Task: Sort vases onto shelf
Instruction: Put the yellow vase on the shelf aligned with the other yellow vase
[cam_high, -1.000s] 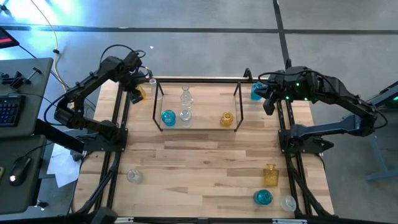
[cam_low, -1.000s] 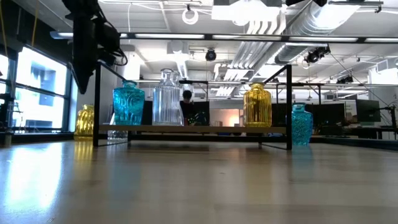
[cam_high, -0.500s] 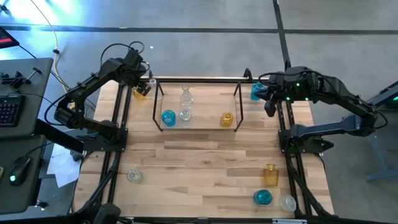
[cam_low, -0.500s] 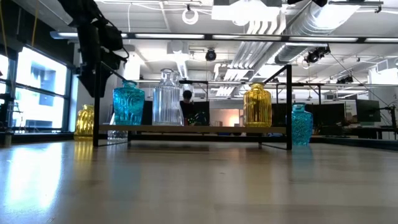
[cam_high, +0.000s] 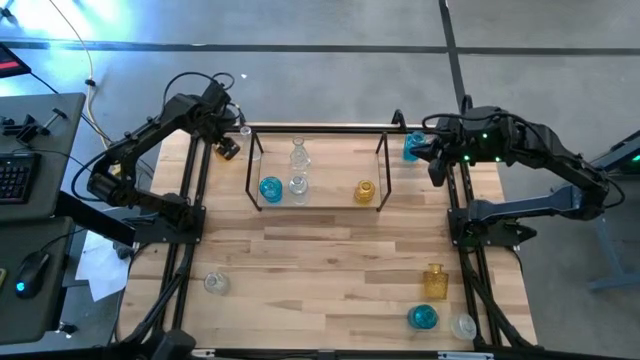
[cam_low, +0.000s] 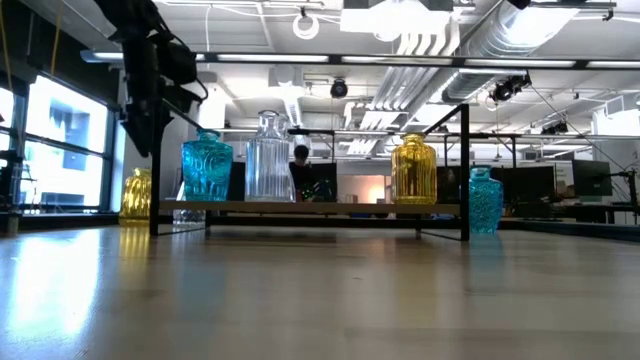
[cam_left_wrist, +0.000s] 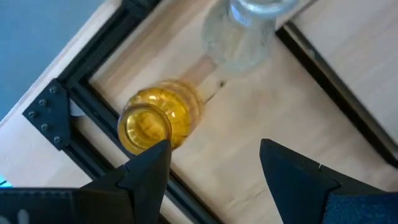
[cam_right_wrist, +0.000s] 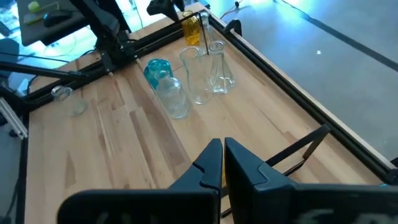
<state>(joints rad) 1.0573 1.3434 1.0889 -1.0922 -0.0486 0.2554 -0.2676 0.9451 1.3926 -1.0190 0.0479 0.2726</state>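
Four vases already stand on the shelf (cam_high: 385, 168) along the table's far edge. The one in hand now is an amber vase (cam_left_wrist: 155, 121) in the far left corner, outside the shelf, with a clear bottle (cam_left_wrist: 239, 31) just beside it. The left gripper (cam_left_wrist: 214, 162) hangs over it, jaws wide and empty, one finger close to its mouth. It's smooth glass, light, slippery and breakable, so I'd pinch the ribbed body below the neck, gently. The right gripper (cam_right_wrist: 222, 163) waits above the far right corner, jaws closed on nothing, near a blue vase (cam_high: 412, 148).
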